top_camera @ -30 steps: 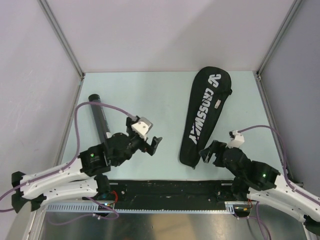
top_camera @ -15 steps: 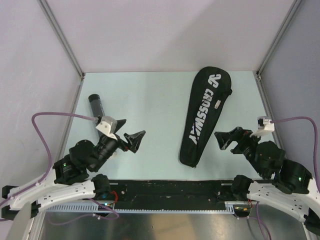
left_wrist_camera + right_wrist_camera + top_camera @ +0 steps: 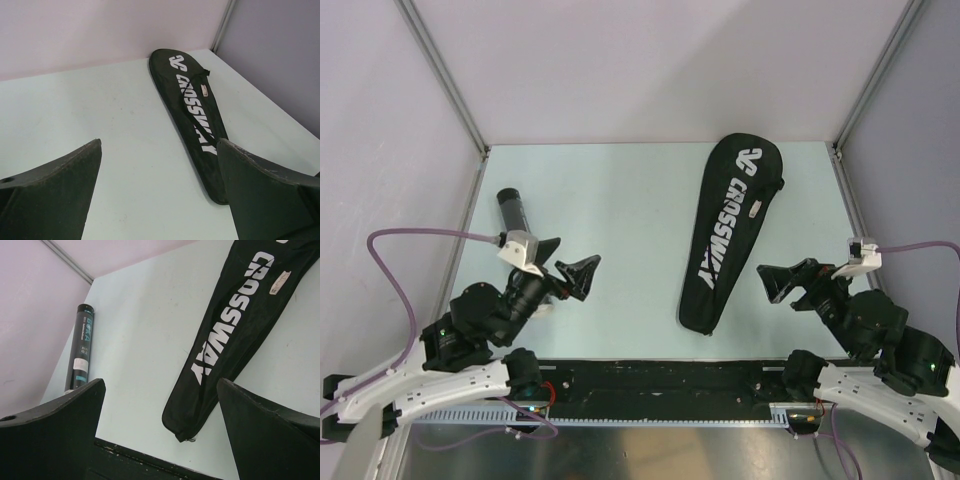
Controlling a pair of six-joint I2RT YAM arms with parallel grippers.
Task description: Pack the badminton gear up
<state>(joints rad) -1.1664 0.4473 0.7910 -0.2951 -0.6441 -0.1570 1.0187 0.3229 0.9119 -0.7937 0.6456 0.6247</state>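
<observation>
Black CROSSWAY bag [image 3: 730, 235] runs far-to-near on tabletop's right half, narrow end near R gripper [image 3: 790, 280]. Tube [image 3: 510, 207] lies along left edge, just beyond L gripper [image 3: 565, 260]. Both grippers spread wide, empty.

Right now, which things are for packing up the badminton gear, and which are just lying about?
For the job:
black CROSSWAY racquet bag
black cylindrical tube

Not part of the gear:
purple cables on the arms
table itself
</observation>
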